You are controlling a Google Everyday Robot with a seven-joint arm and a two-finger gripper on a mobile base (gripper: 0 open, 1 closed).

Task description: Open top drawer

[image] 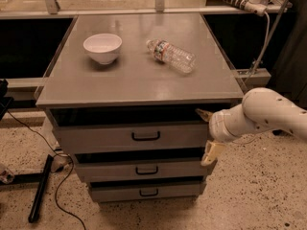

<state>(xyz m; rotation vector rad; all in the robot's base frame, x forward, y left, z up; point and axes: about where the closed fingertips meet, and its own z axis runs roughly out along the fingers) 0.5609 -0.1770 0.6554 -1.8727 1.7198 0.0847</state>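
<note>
The top drawer [96,139] is the widest of three grey drawers under the cabinet top, with a small black loop handle [146,136] at its centre. A dark gap shows above its front. My gripper [206,134] is at the right end of that drawer's front, well right of the handle. It is open: one finger points up near the drawer's top right corner, the other hangs down by the second drawer. It holds nothing.
A white bowl [102,47] and a lying plastic water bottle [171,56] are on the cabinet top [139,80]. Two narrower drawers [144,169] sit below. Cables and a black bar [40,188] lie on the floor at left.
</note>
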